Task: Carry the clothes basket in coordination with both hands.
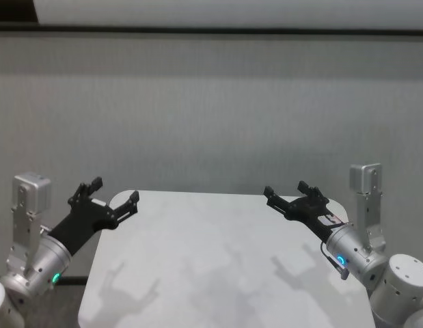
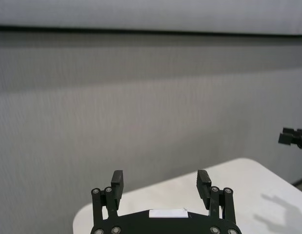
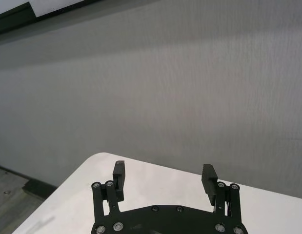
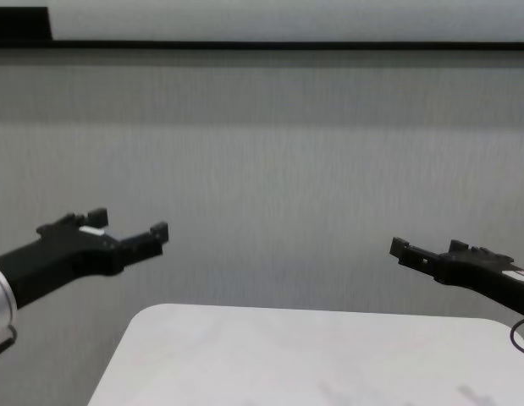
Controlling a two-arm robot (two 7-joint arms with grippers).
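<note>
The clothes basket is out of view in every frame. My left gripper (image 1: pixel 115 190) is open and empty, held in the air over the far left corner of the white table (image 1: pixel 211 273). It also shows in the left wrist view (image 2: pixel 160 176) and the chest view (image 4: pixel 129 222). My right gripper (image 1: pixel 285 188) is open and empty, held over the far right corner. It also shows in the right wrist view (image 3: pixel 164 169) and the chest view (image 4: pixel 427 248). Both grippers point toward the wall.
The table has rounded corners, and only the arms' shadows fall on its top. A plain grey wall (image 1: pixel 211 116) stands close behind its far edge. Grey floor (image 3: pixel 9 195) shows beside the table. The right gripper's tip (image 2: pixel 293 137) shows far off in the left wrist view.
</note>
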